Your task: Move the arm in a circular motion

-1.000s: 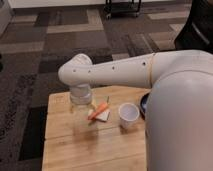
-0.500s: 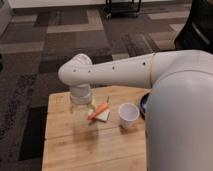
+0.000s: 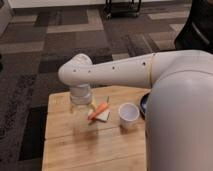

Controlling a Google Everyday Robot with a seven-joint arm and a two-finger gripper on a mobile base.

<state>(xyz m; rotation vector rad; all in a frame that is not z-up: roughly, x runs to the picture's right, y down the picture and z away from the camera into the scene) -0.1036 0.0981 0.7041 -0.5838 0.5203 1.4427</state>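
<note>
The arm is large, glossy and white. It reaches from the right edge across to a rounded elbow joint over the back left of a wooden table. From the elbow a short segment drops straight down to the gripper, whose translucent fingers hang well above the tabletop. The gripper is just left of a carrot that lies on a pale sponge-like block. The gripper does not touch the carrot.
A white paper cup stands upright right of the carrot. A dark blue bowl shows partly behind the arm at the table's right edge. Patterned grey carpet surrounds the table. A black wheeled cart stands far back.
The elbow and gripper have not shifted; the carrot, cup and bowl have not moved.
</note>
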